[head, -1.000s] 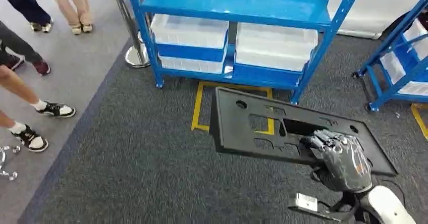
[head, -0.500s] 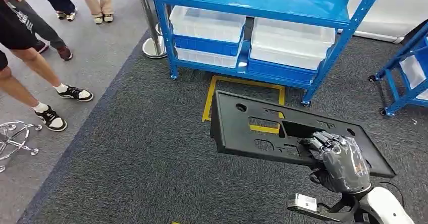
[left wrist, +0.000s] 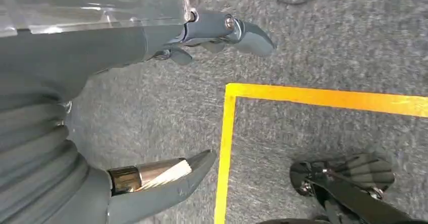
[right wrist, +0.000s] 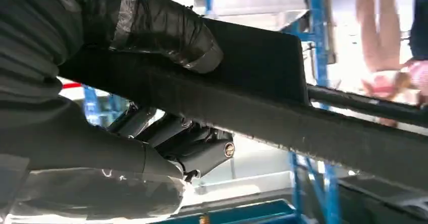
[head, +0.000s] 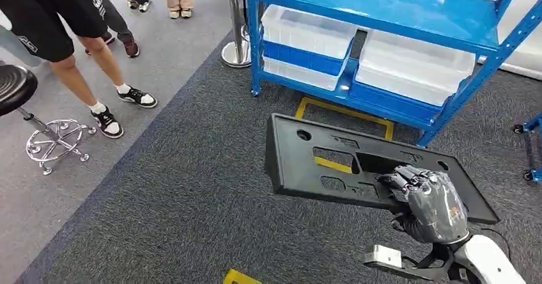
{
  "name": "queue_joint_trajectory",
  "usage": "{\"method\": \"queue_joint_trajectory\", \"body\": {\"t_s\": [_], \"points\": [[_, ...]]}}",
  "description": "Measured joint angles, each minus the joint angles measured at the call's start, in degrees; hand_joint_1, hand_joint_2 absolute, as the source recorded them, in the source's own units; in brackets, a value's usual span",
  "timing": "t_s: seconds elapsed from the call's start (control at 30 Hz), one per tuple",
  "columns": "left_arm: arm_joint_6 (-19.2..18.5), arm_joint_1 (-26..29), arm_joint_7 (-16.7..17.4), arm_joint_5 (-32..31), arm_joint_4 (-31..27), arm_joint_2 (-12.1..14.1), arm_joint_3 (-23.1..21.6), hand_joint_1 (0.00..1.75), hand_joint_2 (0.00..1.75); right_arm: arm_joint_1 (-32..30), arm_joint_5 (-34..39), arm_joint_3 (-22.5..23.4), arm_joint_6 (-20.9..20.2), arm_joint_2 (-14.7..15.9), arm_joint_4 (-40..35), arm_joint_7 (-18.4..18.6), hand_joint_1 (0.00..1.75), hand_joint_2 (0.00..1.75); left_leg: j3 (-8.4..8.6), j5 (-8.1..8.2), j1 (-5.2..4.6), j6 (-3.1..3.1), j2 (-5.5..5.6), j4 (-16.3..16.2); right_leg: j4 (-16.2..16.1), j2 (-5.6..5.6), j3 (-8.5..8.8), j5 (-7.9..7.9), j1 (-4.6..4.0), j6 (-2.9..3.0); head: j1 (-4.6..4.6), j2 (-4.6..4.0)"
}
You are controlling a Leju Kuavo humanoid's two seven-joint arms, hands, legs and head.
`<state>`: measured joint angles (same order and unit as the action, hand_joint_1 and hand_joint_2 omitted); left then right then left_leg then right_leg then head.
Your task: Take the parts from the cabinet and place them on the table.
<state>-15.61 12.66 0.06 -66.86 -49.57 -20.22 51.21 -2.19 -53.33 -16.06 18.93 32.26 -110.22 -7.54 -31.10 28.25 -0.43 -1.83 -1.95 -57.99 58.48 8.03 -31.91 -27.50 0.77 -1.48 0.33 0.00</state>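
The right hand (head: 429, 206) grips a long black panel (head: 332, 162) by its near edge, thumb under and fingers over, carrying it flat above the carpet; this looks like the carry step. The left hand (left wrist: 151, 108) hangs with fingers apart, holding nothing. Next comes turning toward the worktop. The blue rack (head: 383, 15), a stool (head: 19, 86) and bystanders' legs (head: 96, 73) stand close.

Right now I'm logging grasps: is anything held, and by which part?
The right robot hand grips the black panel at its near long edge, toward its right end. The left robot hand holds nothing.
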Motion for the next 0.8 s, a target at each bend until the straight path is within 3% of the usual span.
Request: {"method": "queue_joint_trajectory", "body": {"t_s": [0.03, 0.07, 0.1, 0.13, 0.17, 0.2, 0.23, 0.3, 0.33, 0.37, 0.4, 0.43, 0.5, 0.53, 0.57, 0.6, 0.63, 0.7, 0.73, 0.77, 0.8], "points": [[0.0, 0.1, 0.3, 0.5, -0.1, 0.0, -0.1, 0.00, 1.75, 0.0, 0.4, 0.0, -0.3, 0.0, -0.1, 0.0, 1.75, 1.75, 0.57, -0.83, 0.48, -0.72, 0.55, 0.8, 0.1, -0.65, -0.16, -0.30, 0.26, -0.50, 0.06, 0.00], [-0.1, 0.2, 0.5, 1.0, -0.2, -0.2, -0.3, 0.00, 1.75, 0.1, 0.8, 0.0, -0.6, 0.0, -0.1, 0.0, 1.75, 1.75, 0.19, -1.22, 0.50, -0.97, 1.05, 1.0, 1.4, -3.81, -0.52, -1.88, 0.48, -0.77, 0.11, 0.00], [-0.1, 0.4, 0.9, 1.6, -0.4, -0.1, -0.5, 0.00, 1.75, 0.1, 1.4, 0.0, -0.9, 0.0, -0.1, 0.0, 1.75, 1.75, -0.11, -1.55, 0.55, -1.33, 1.39, 1.0, 4.3, -6.03, -1.80, -4.30, 0.54, -0.85, 0.11, 0.00], [-0.2, 0.4, 1.1, 2.1, -0.5, -0.2, -0.7, 0.00, 1.75, 0.0, 1.8, 0.0, -1.2, 0.0, -0.1, 0.0, 1.75, 1.75, -0.38, -1.72, 0.52, -1.54, 1.95, 1.0, 8.6, -7.18, -3.57, -6.75, 0.54, -0.93, 0.11, 0.00], [-0.2, 0.5, 1.2, 2.4, -0.6, -0.2, -1.0, 0.00, 1.75, -0.2, 1.9, 0.0, -1.4, 0.0, 0.0, 0.1, 1.75, 1.75, -0.65, -1.91, 0.40, -1.68, 2.60, 0.9, 13.2, -7.58, -5.44, -8.69, 0.54, -1.00, 0.11, 0.00], [-0.3, 0.6, 1.4, 2.6, -0.6, -0.2, -1.3, 0.00, 1.75, -0.3, 2.0, 0.0, -1.5, 0.0, 0.0, 0.1, 1.75, 1.75, -0.94, -2.07, 0.31, -1.64, 3.49, 0.8, 16.5, -7.74, -6.89, -9.58, 0.52, -1.04, 0.11, 0.00], [-0.3, 0.7, 1.5, 2.7, -0.7, -0.2, -1.4, 0.00, 1.75, -0.3, 2.1, 0.0, -1.6, 0.0, 0.0, 0.1, 1.75, 1.75, -1.05, -2.15, 0.27, -1.63, 4.22, 0.7, 16.8, -7.79, -6.94, -8.98, 0.53, -1.03, 0.09, 0.00], [-0.4, 1.0, 1.6, 3.3, -0.9, -0.2, -1.8, 0.00, 1.75, -0.3, 2.3, 0.0, -1.6, 0.0, 0.0, 0.0, 1.75, 1.75, -1.09, -2.19, 0.27, -1.55, 5.82, 0.4, 10.3, -8.21, -3.36, -4.52, 0.54, -0.79, 0.11, 0.00], [-0.4, 1.0, 1.8, 3.3, -1.1, -0.2, -1.9, 0.00, 1.75, -0.3, 2.4, 0.0, -1.6, 0.0, 0.0, 0.0, 1.75, 1.75, -1.08, -2.14, 0.27, -1.46, 6.69, 0.1, 4.7, -9.16, -0.57, -1.85, 0.55, -0.53, 0.13, 0.00], [-0.5, 1.1, 1.9, 3.4, -1.2, -0.2, -1.9, 0.00, 1.75, -0.3, 2.4, 0.0, -1.6, 0.0, 0.0, 0.0, 1.75, 1.75, -1.33, -2.10, 0.40, -1.33, 7.24, -0.1, 0.8, -12.00, 1.09, -1.33, 0.66, -0.13, 0.13, 0.00], [-0.6, 1.0, 1.9, 3.5, -1.2, -0.2, -1.9, 0.00, 1.75, -0.6, 2.4, 0.0, -1.6, 0.0, -0.1, 0.0, 1.75, 1.75, -1.89, -2.13, 0.01, -0.88, 7.99, -0.7, -0.3, -13.29, 1.44, -1.74, 0.71, 0.09, 0.06, 0.00], [-0.6, 1.0, 1.9, 3.6, -1.4, -0.2, -1.9, 0.00, 1.75, -0.7, 2.4, 0.0, -1.6, 0.0, -0.1, 0.0, 1.75, 1.75, -2.32, -2.41, 0.29, -0.41, 8.74, -0.6, 0.0, -12.56, 1.25, -1.75, 0.51, 0.09, 0.09, 0.00], [-0.7, 1.4, 2.1, 3.6, -1.4, -0.3, -2.0, 0.00, 1.75, -0.7, 2.4, 0.0, -1.6, -0.1, -0.2, -0.2, 1.75, 1.75, -2.78, -2.94, 0.67, 0.50, 10.22, -0.2, 0.0, -11.23, 1.08, -1.55, 0.21, 0.63, 0.09, 0.00], [-0.7, 1.5, 2.1, 3.6, -1.5, -0.3, -2.0, 0.00, 1.75, -0.7, 2.4, 0.0, -1.6, -0.1, -0.3, -0.2, 1.75, 1.75, -3.07, -3.00, 0.28, 0.88, 10.75, -0.3, -0.9, -10.42, 1.28, -1.10, 0.86, 1.17, 0.09, 0.00], [-0.7, 1.7, 2.1, 3.7, -1.5, -0.3, -2.0, 0.00, 1.75, -0.6, 2.4, 0.0, -1.6, -0.1, -0.3, -0.2, 1.75, 1.75, -3.39, -2.09, 0.20, 0.99, 7.69, -1.5, -1.4, -9.43, 1.59, -0.80, 0.81, 1.43, 0.06, 0.00], [-0.7, 1.6, 2.1, 3.7, -1.7, -0.3, -2.1, 0.00, 1.75, -0.8, 2.4, 0.0, -1.5, -0.2, -0.4, -0.3, 1.75, 1.75, -4.79, 0.21, 0.19, 1.26, 4.80, -4.4, -1.5, -8.69, 1.61, -0.72, 0.82, 1.92, -0.18, 0.00], [-0.7, 1.5, 2.2, 3.7, -1.7, -0.2, -2.1, 0.00, 1.75, -0.9, 2.4, 0.0, -1.5, -0.2, -0.4, -0.3, 1.75, 1.75, -6.57, 2.38, 0.32, 1.47, 3.58, -8.2, -1.4, -7.86, 1.54, -0.72, 0.69, 1.91, -0.18, 0.00], [-0.7, 1.5, 2.2, 3.7, -1.7, -0.2, -2.1, 0.00, 1.75, -1.4, 2.3, 0.0, -1.4, -0.3, -0.4, -0.4, 1.75, 1.75, -10.38, 5.87, 0.71, 1.96, 2.73, -16.4, -1.4, -6.01, 1.45, -0.77, 0.57, 1.93, -0.20, 0.00], [-0.7, 1.5, 2.2, 3.7, -1.7, -0.2, -2.1, 0.00, 1.75, -1.5, 2.1, 0.0, -1.3, -0.4, -0.4, -0.4, 1.75, 1.75, -10.93, 5.80, 0.90, 2.14, 2.56, -17.8, -1.3, -5.10, 1.44, -0.78, 0.57, 1.92, -0.20, 0.00], [-0.7, 1.5, 2.1, 3.6, -1.7, -0.2, -2.1, 0.00, 1.75, -1.7, 1.8, 0.0, -1.3, -0.5, -0.4, -0.4, 1.75, 1.75, -10.01, 4.44, 1.07, 2.28, 2.33, -16.3, -1.3, -4.20, 1.45, -0.83, 0.60, 1.83, -0.18, 0.00], [-0.7, 1.5, 2.1, 3.3, -1.7, -0.2, -2.1, 0.00, 1.75, -1.9, 1.5, 0.0, -1.3, -0.5, -0.4, -0.3, 1.75, 1.75, -7.79, 2.26, 1.18, 2.38, 1.97, -12.4, -1.2, -3.45, 1.49, -0.95, 0.66, 1.65, -0.18, 0.00]]}}
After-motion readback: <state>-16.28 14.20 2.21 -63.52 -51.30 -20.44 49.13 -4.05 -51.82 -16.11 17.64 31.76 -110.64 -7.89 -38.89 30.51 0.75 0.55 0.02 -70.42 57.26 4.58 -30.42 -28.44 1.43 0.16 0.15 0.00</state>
